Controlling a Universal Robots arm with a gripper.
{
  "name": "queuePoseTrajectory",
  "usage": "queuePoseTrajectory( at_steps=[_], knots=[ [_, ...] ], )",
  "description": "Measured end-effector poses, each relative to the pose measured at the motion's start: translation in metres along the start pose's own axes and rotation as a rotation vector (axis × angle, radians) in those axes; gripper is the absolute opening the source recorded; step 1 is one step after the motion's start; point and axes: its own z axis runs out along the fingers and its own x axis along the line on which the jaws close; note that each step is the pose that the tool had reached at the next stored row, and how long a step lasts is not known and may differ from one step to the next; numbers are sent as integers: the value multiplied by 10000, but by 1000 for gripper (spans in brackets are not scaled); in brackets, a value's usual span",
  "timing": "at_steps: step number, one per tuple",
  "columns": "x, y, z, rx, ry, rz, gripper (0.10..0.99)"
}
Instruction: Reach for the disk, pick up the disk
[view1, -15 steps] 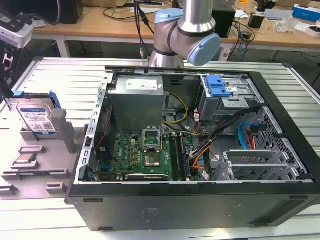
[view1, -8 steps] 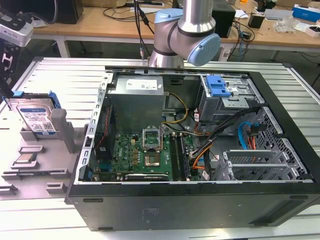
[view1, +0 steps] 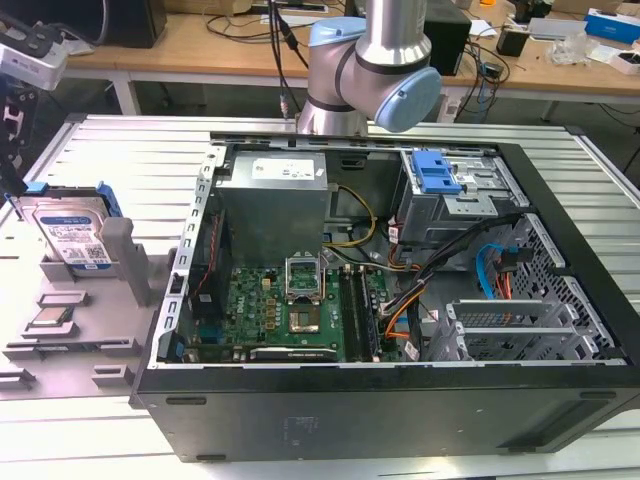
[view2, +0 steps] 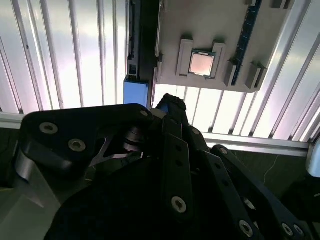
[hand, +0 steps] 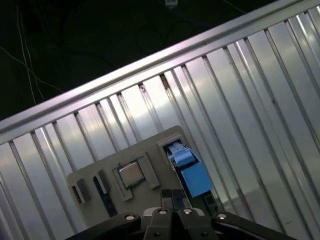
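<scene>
In its grey holder (view1: 118, 255), disk (view1: 72, 232) half-hidden.

The space just above the disk (view1: 72, 232) looks open, as far as this angle shows; a grey holder post (view1: 120, 250) stands just beside it. The open computer case (view1: 380, 410) blocks the exterior view's right.

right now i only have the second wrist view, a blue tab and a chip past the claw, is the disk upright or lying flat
Observer: Upright. In the exterior view the disk stands on edge in the gray fixture, with its label facing that camera.
Operator: ok, what's next to the fixture
Observer: An open computer case lies to the exterior view's right of it, with its motherboard exposed.
</scene>
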Motion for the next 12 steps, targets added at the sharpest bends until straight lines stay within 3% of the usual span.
queuePoseTrajectory(
  at_steps=[12],
  knots=[
    [0, 0, 0, 1, 49, -1312, 106]
  ],
)
